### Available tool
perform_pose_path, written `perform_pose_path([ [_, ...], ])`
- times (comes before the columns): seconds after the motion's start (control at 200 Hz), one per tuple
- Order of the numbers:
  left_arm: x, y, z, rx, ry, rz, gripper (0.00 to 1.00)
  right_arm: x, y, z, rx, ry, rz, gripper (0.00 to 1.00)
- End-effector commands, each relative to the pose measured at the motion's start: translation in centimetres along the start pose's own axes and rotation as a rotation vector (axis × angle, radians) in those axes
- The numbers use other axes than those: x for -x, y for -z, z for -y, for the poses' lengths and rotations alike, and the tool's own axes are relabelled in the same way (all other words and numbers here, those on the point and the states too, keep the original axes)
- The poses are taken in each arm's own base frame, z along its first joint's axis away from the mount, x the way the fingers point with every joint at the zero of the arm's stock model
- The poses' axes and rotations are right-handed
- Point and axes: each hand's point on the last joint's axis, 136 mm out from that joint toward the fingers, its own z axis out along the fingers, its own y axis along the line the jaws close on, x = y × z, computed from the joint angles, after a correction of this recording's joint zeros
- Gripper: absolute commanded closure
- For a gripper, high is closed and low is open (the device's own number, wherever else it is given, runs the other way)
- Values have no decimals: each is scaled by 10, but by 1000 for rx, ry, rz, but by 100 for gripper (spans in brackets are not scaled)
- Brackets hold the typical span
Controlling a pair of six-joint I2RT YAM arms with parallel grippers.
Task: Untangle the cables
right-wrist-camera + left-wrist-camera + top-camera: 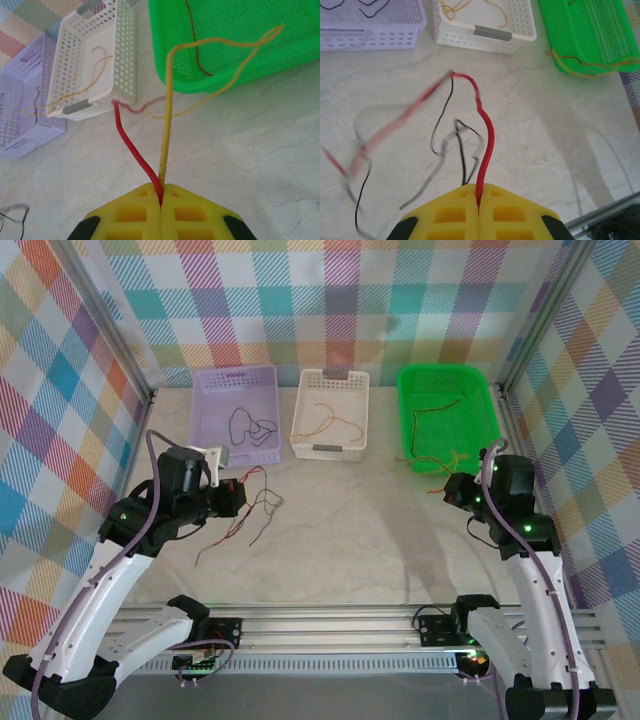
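The left end effector (479,204) pinches a red cable (487,150) above the desk (545,125); the right end effector (161,201) clamps another red wire (131,142) and a yellow wire (167,100).

No readable text or labels.

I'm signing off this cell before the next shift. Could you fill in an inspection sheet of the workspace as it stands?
Surface: pale marbled table, nothing spilled.
Job's things: red-and-black tangle hanging from the left gripper; black cables in the purple basket; orange cable in the white basket; thin cables in the green basket.
Clutter: nothing seen.
Grippers: left gripper shut on the tangle's red cable; right gripper shut on a red-yellow pair.
Cables: purple arm cables along both arms.
Surroundings: checked walls, aluminium rail.
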Motion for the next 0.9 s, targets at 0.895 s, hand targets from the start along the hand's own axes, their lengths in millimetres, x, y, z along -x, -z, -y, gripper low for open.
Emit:
perform_pose_path([
  [0.895,36,-92,69,-245,147,2,100,-4,42,-88,444,98,13,100],
])
